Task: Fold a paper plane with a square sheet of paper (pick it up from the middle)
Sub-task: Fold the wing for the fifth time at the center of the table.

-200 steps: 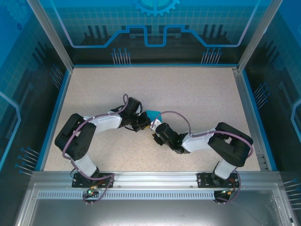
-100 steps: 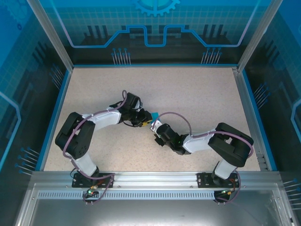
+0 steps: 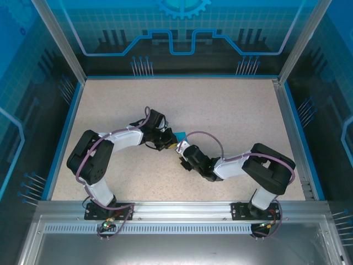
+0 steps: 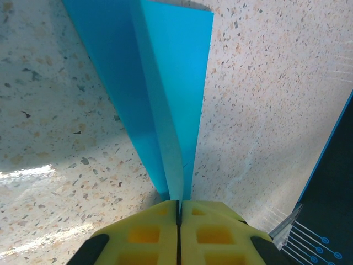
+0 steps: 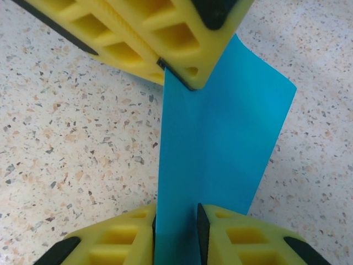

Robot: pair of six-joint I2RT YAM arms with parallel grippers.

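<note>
Cyan paper (image 5: pixel 220 143): pinched in the clenched left claw (image 4: pixel 179 205).
Right claw (image 5: pixel 176 214): straddles it; grip unclear.
Risk: opposing pulls could tear the crease.

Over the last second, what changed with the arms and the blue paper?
The left gripper edged slightly toward the right gripper, hiding more of the folded blue paper from above. Unchanged: the paper sits between both grippers, the left pinched shut on it, and the right arm barely moved.

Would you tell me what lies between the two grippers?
The folded cyan paper spans it, left gripper to right gripper, in the right wrist view.
</note>
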